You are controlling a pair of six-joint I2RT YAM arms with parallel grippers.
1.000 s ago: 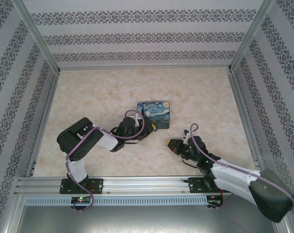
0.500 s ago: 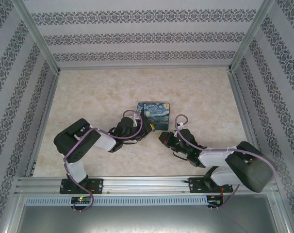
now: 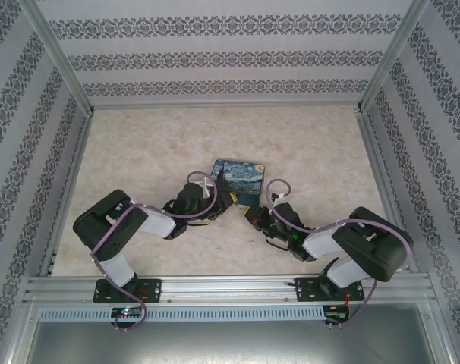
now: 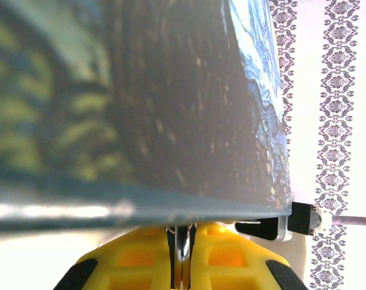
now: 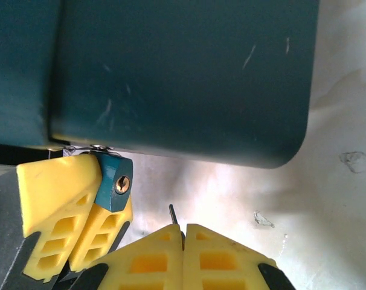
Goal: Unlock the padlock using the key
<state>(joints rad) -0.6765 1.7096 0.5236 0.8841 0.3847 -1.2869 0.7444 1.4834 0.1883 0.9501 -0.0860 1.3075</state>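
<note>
My left gripper (image 4: 182,249) clamps the padlock (image 5: 110,175); the right gripper (image 5: 183,234) pinches the key (image 5: 172,212). Insertion is next, so I'd nudge the key toward ten o'clock, into the keyhole (image 5: 122,184).

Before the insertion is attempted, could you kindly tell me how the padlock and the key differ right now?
The padlock is a blocky teal body with a brass keyhole; the key is a thin dark sliver. The padlock's keyhole end sticks out of the left pincer; only the key's tip pokes from the right pincer. Both are clamped, and they are not touching each other.
</note>
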